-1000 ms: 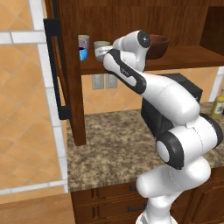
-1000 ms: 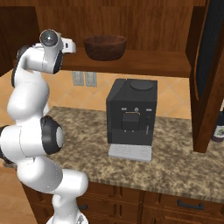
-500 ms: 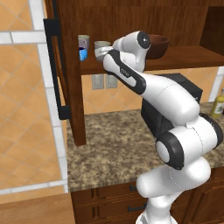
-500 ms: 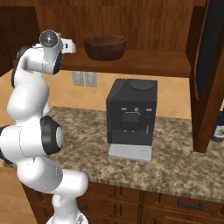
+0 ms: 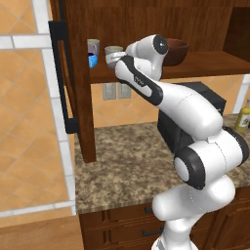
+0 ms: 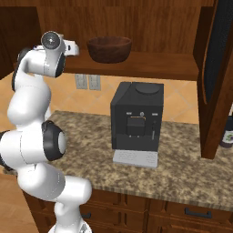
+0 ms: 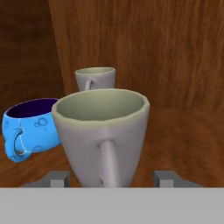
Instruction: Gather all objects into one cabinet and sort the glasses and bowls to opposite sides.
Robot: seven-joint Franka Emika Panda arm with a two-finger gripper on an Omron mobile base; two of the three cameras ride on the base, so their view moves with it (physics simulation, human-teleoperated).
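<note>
Reaching up into the cabinet (image 5: 146,22), the arm has its claw (image 7: 111,178) at the left end of the shelf (image 6: 154,63), with a pale grey-white mug (image 7: 103,133) standing between the two finger tips (image 7: 54,178), handle toward the camera. The tips sit apart on either side of the mug's base with a gap visible to each side, so the claw is spread and not pressing on the mug as far as the hand view shows. Just beside this mug, on its left in the hand view, lies the bright blue mug (image 7: 30,127), dark inside; whether the two touch I cannot tell. Behind them, nearer the cabinet's back wall, stands a second pale mug (image 7: 95,78). In the left base view the blue mug (image 5: 93,60) and a pale mug (image 5: 113,52) crowd the shelf's left end, close to the open door (image 5: 80,83) with its black bar handle (image 5: 59,78). The wooden bowl (image 6: 109,48) rests farther right on the same shelf, well apart from the mugs, partly hidden by the wrist in the left base view. Below, a black coffee machine (image 6: 136,120) stands on the granite bench (image 6: 182,168), and a bottle (image 5: 243,117) stands at the far right
</note>
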